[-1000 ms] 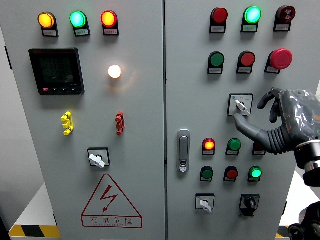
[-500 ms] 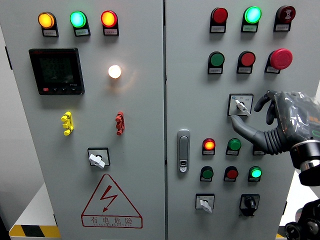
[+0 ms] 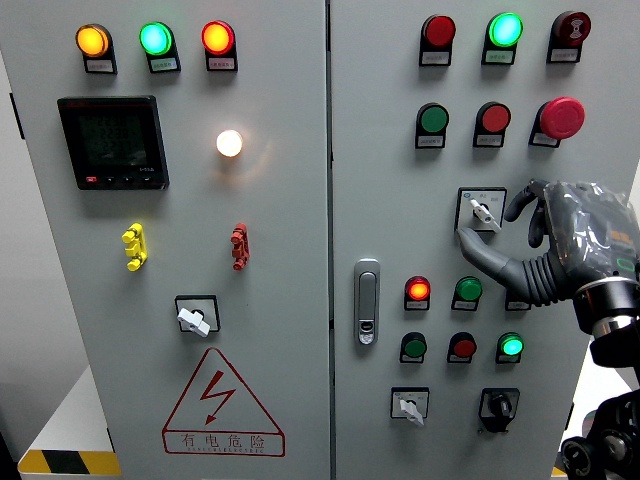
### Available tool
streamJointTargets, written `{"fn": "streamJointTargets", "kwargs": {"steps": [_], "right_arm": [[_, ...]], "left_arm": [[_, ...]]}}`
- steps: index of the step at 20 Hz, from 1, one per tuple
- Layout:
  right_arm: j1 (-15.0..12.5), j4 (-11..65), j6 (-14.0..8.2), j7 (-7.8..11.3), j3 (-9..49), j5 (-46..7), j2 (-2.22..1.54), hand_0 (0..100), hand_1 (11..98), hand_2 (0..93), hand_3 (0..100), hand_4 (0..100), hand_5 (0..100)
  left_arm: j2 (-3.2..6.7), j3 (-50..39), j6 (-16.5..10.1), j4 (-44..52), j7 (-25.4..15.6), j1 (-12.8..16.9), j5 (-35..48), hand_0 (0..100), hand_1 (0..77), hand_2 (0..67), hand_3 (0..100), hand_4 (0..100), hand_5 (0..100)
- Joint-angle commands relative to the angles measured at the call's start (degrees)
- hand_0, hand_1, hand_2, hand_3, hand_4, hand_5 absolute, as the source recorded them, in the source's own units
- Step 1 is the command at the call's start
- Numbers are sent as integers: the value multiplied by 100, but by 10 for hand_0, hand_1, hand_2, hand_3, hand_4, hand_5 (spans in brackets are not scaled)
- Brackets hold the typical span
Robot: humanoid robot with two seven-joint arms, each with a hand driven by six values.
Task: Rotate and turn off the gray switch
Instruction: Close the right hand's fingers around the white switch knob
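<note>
Across the left door (image 3: 160, 300), nothing bears on this step: a small gray knob (image 3: 194, 318) sits low on it, well apart from the action, and the left hand is out of view. On the right door (image 3: 390, 200), the gray switch (image 3: 482, 211) to be turned sits in its square plate at mid-height, below the red button (image 3: 493, 118) and above the green lamp (image 3: 468, 290), its lever pointing down and slightly right. The right hand (image 3: 560, 245) comes in from the right edge with its fingers (image 3: 487, 259) apart: the thumb reaches to just below the plate's lower left corner, and another finger curls down just beside its right edge. Neither seems to pinch the lever yet, though contact is hard to judge. To do this well, the two digits should probably close on opposite sides of the lever first, then the wrist should roll about the switch's own axis, so the tips do not slip off. Compared with a second ago, the hand has slid left and a little down, its thumb tip now further left at about the same height, while the lever's angle looks unchanged.
</note>
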Motion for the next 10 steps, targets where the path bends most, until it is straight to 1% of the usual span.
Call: {"fn": "streamJointTargets", "kwargs": {"steps": [1, 3, 4, 9, 10], "right_arm": [[27, -47, -20, 0, -6, 0, 0, 0, 315, 601, 912, 743, 952], [36, -91, -28, 0, -15, 0, 0, 0, 315, 602, 914, 744, 953], [45, -109, -29, 0, -15, 0, 9, 0, 315, 603, 915, 744, 953], [71, -153, -29, 0, -15, 0, 9, 0, 315, 603, 916, 746, 959], [80, -188, -72, 0, -24, 0, 9, 0, 315, 607, 916, 746, 960]], "left_arm": [[-5, 0, 0, 0, 0, 0, 6, 0, 0, 132, 183, 96, 118], [-5, 0, 0, 0, 0, 0, -3, 0, 0, 132, 183, 96, 118], [-5, 0, 0, 0, 0, 0, -3, 0, 0, 132, 183, 95, 118], [-5, 0, 0, 0, 0, 0, -3, 0, 0, 132, 183, 95, 118], [-5, 0, 0, 0, 0, 0, -3, 0, 0, 132, 183, 95, 118]]}}
